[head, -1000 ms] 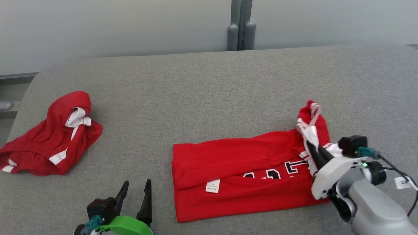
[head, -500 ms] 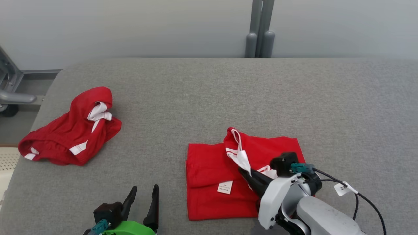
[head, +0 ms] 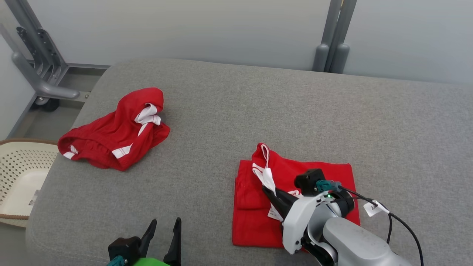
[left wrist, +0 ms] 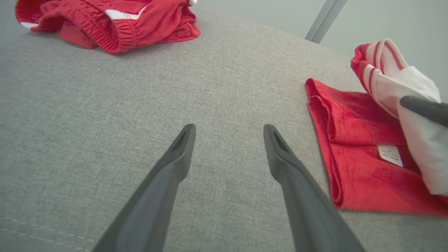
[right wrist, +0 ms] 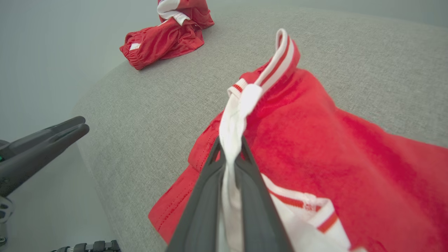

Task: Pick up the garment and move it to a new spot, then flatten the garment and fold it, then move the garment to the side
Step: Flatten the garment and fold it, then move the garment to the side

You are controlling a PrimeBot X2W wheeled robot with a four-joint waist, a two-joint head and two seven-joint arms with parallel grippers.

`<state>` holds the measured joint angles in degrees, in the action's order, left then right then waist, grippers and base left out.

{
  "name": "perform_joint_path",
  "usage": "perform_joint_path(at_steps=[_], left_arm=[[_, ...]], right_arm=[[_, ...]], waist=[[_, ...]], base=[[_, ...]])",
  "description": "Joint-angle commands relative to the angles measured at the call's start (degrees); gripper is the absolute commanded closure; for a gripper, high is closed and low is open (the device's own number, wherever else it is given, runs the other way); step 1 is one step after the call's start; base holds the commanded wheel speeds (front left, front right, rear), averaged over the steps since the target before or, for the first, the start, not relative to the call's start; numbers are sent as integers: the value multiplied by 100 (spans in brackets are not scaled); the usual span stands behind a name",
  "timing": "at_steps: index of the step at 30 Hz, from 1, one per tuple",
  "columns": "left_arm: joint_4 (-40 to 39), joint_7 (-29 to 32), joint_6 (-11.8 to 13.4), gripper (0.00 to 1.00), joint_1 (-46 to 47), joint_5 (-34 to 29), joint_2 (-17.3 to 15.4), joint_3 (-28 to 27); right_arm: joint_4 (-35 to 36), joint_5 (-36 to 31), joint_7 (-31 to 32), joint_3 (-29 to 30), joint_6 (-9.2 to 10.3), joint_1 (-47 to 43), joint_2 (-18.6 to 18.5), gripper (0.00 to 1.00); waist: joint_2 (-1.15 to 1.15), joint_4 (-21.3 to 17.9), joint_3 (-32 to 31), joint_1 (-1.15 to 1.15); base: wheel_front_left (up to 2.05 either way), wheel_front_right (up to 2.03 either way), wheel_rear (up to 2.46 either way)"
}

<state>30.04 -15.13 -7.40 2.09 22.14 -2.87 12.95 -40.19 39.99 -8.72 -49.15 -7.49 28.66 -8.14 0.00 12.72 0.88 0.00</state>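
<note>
The red fabric jersey (head: 255, 225) lies folded in the lower middle-right of the head view on the grey fabric-covered surface (head: 221, 111). It forms a rough rectangle with its long axis running left to right across the frame and its doubled edge facing frame left. The right gripper (head: 266, 190) comes in from the lower right with its fingers pointing to the upper left. In the right wrist view the right gripper (right wrist: 229, 143) is nearly closed, pinching the ribbed white-and-red trim (right wrist: 281, 52). That trim stands up above the left half of the folded body, just above the white care label (head: 273, 213), and the red cloth below it drapes away toward frame right. The next move likely turns on this: the held flap is already over the lower layer, close to its left edge, so setting it down square seems to call for lowering rather than more travel. The right arm is plainly the nearer one. The left gripper (head: 165, 221) sits at the lower left with its fingers spread wide and nothing between them. It is apart from the jersey, whose doubled edge lies off to frame right in the left wrist view. A crumpled red garment with white stripes (head: 114, 144) lies well apart at the upper left, and a cream perforated plastic basket (head: 22, 162) stands beyond the left end of the surface.
</note>
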Motion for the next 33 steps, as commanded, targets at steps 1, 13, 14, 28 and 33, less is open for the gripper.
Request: perform_joint_path(at_steps=[1, 13, 14, 28, 33], left_arm=[[-11, 0, -11, 0, -64, 29, -13, -35], [-96, 0, -12, 0, -30, 53, -12, -36], [-107, 0, -12, 0, -8, 40, -12, -43], [-209, 0, -11, 0, 132, 36, -15, -40], [-232, 0, -11, 0, 185, -61, -15, -15]], right_arm=[[-112, 41, -59, -33, 2, 91, 33, 81], [113, 409, -650, 1132, 2, 53, -433, 0], [128, 331, -642, 1367, 2, -52, -513, 0], [-97, -304, -646, 2611, 2, -1064, -559, 0], [-322, -340, -647, 2742, 2, -944, -489, 0]], waist=[[0, 18, 12, 0], [0, -325, -8, 0], [0, -354, -17, 0], [0, -381, 114, 0], [0, -198, 223, 0]], base=[[0, 0, 0], [0, 0, 0], [0, 0, 0], [0, 0, 0], [0, 0, 0]])
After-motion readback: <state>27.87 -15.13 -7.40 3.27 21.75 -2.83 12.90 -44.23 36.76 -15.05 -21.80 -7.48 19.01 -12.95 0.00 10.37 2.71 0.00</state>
